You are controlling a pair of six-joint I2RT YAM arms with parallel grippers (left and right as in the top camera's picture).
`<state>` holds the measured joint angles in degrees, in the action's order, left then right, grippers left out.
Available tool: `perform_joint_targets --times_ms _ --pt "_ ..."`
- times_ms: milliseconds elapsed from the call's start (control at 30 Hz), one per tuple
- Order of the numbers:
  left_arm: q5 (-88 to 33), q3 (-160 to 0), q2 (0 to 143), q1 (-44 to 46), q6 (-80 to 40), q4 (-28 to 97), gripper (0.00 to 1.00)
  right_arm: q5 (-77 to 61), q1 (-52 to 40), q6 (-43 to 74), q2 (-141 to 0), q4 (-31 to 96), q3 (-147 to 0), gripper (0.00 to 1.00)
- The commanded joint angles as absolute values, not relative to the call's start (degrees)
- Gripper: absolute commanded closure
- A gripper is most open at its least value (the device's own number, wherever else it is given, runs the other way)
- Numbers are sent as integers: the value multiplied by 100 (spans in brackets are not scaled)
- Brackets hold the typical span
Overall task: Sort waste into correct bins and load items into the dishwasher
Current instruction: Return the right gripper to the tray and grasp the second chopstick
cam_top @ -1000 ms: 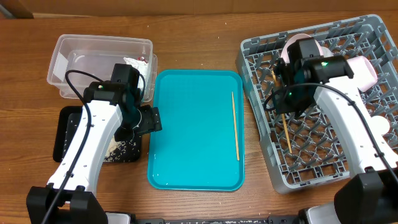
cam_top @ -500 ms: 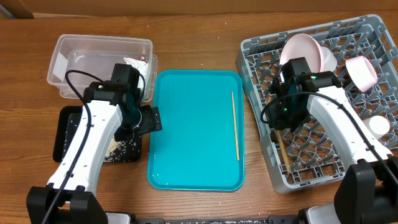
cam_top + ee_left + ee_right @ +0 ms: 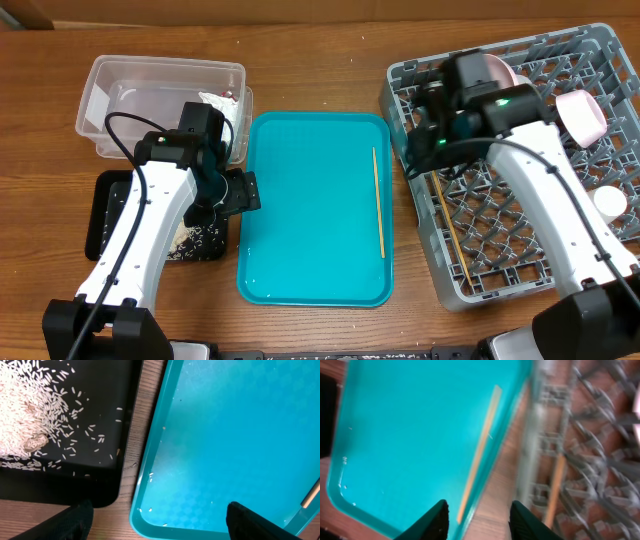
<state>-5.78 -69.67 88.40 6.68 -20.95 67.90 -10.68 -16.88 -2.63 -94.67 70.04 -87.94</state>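
Surface (image 3: 320,40): bare wood under everything.
Rack (image 3: 490,255): on the right, with a bowl (image 3: 582,112) at its far side. The rack chopstick (image 3: 452,225) lies flat on the lattice near the left wall.
Tray (image 3: 310,200): in the middle, empty except for the tray chopstick (image 3: 378,200) and a few stray grains.
Black tray (image 3: 100,215): on the left, holding the rice (image 3: 20,415).
Right jaws: spread and empty, hanging over the rack's left wall.
Left jaws: wide apart and empty, above the seam between the black tray and the tray.
Tray chopstick: just inside the tray's right rim, with its long axis along that rim, pointing away from the robot. It lies just left of the right jaws and a full tray-width from the left jaws. This looks like the right arm's pick, the jaws still opening on the way to the stick.
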Motion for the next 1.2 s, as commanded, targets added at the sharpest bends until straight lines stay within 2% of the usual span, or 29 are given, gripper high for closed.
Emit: perform_joint_targets --times_ms 0,367,700,767,833,867,900,967,1167 --pt "-556 -6947 8801 690 -2075 6775 13 -1203 -2196 119 -9590 6619 -8449 57" --pt "-556 -6947 8801 690 -2075 6766 12 -587 -2899 797 -10586 5959 -7631 56" --pt "-556 -6947 8801 690 -2075 6764 12 -268 -2995 1356 -11561 5846 -7612 57" --pt "-556 -6947 8801 690 -2075 6764 12 -268 -2995 1356 -11666 5881 -7612 64" --pt "-554 -6947 8801 690 -2075 6761 12 -268 -2995 1356 -11732 5913 -7612 74" --pt "-554 -6947 8801 690 -2075 6761 12 -270 -2995 1358 -11747 5946 -7612 89" --pt "-556 -6947 8801 690 -2075 6761 11 -287 -2995 1358 -11747 5957 -7612 93" --pt "-556 -6947 8801 690 -2075 6764 11 -416 -2993 1356 -11743 5970 -7614 96" --pt "-558 -6947 8801 696 -2075 6772 12 -436 -2993 1350 -11502 6372 -7832 96"
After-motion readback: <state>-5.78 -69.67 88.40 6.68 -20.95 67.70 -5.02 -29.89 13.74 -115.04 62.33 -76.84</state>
